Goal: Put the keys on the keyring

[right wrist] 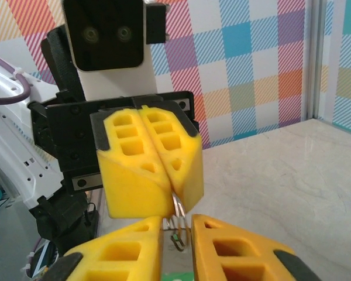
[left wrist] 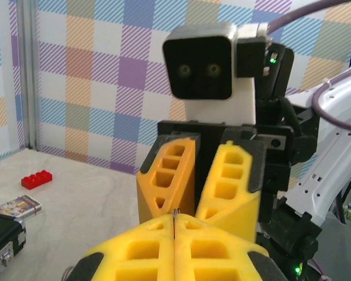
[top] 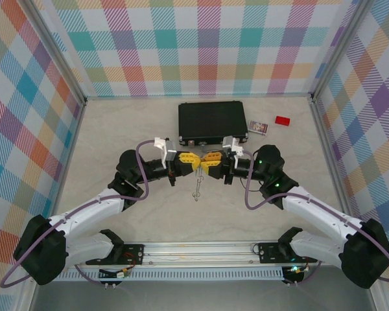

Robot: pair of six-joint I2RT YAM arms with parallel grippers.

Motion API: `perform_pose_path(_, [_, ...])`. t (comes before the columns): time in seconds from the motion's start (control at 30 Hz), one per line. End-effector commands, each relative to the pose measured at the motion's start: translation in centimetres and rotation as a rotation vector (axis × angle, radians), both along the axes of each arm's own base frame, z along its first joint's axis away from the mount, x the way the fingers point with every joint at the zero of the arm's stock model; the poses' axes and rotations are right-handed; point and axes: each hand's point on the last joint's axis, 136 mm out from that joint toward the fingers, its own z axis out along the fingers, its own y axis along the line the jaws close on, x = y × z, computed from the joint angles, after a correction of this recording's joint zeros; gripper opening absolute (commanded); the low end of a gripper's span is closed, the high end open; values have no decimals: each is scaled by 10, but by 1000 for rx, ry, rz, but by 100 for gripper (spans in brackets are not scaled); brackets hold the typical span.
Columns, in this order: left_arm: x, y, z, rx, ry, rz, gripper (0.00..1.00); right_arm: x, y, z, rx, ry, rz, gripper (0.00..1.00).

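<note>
Both grippers meet tip to tip above the middle of the table. My left gripper point(top: 193, 163) point(left wrist: 174, 218) is shut on the keyring point(left wrist: 174, 213), whose thin grey coils point(right wrist: 176, 205) stick out of its closed fingertips. From above, the keyring point(top: 196, 184) hangs below the grippers as a thin line. My right gripper point(top: 205, 162) point(right wrist: 176, 225) holds a key point(right wrist: 178, 254) between its fingers, green tag at the rear, metal part pointing at the ring's coils. A small green bit point(right wrist: 175, 237) shows low behind the ring; I cannot tell if it is the other key.
The black case point(top: 212, 122) point(left wrist: 0, 240) lies at the back of the table. A small printed card box point(top: 257, 127) point(left wrist: 14, 206) and a red block point(top: 282, 120) point(left wrist: 36, 179) sit to its right. Plaid walls close in three sides.
</note>
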Motion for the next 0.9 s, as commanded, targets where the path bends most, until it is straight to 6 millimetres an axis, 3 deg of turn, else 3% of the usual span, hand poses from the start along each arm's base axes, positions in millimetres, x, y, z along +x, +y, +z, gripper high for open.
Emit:
perform_pose_path(0.0, [-4,0,12,9,-55,-9,0,-6,-6,17,-18,-72,-20,22])
perform_pose_path(0.37, [0,-3,-9,130,-88,-8,0,-15,-28,-10,-360,-31,-49,26])
perform_pose_path(0.87, [-8,-8,-48,265,-122,-92,0,-18,-23,-39,-581,85,92,31])
